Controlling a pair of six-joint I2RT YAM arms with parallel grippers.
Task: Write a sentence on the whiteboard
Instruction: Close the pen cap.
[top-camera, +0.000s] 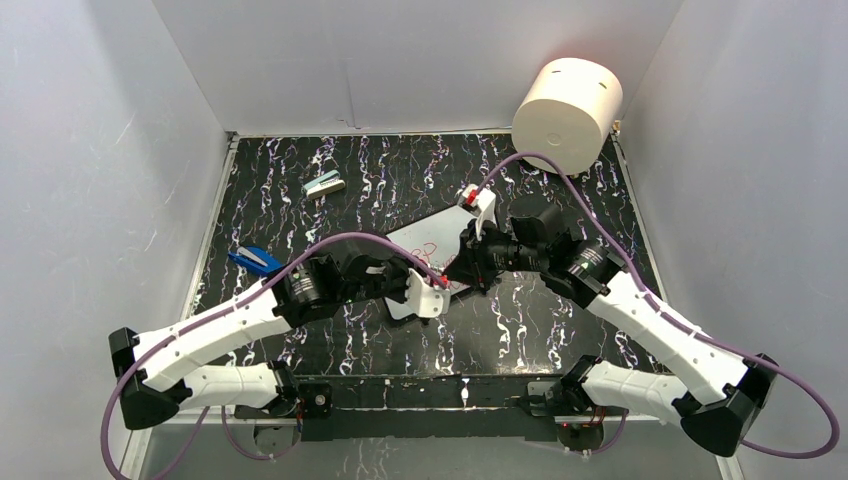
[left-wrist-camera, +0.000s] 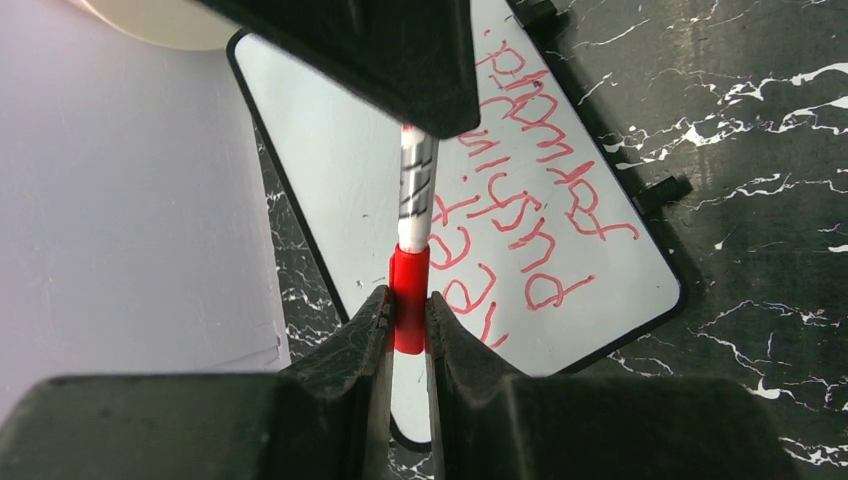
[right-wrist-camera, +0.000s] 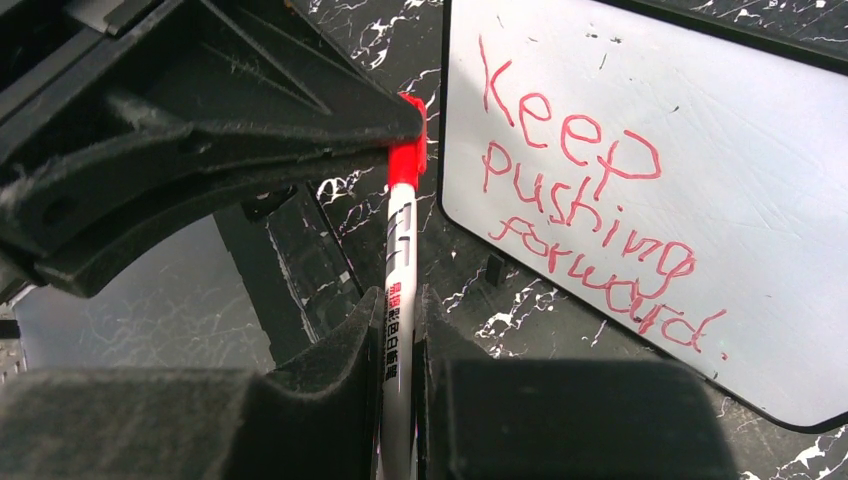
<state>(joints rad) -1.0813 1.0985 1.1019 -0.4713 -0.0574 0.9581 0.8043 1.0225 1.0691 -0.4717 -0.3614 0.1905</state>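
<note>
The whiteboard (top-camera: 418, 238) lies on the dark marbled mat between the two arms. The sentence (right-wrist-camera: 590, 225) "Keep pushing forward" stands on it in red, in three slanted lines; it also shows in the left wrist view (left-wrist-camera: 530, 190). My left gripper (left-wrist-camera: 408, 300) is shut on the marker's red cap (left-wrist-camera: 409, 300). My right gripper (right-wrist-camera: 398, 305) is shut on the marker's white body (right-wrist-camera: 398, 260). The two grippers (top-camera: 447, 280) meet tip to tip at the board's near edge, with the marker held in line between them, above the board.
A cream cylinder (top-camera: 567, 100) lies at the back right corner. A small stapler (top-camera: 323, 186) sits at the back left. A blue object (top-camera: 255, 260) lies by the left arm. White walls close in three sides.
</note>
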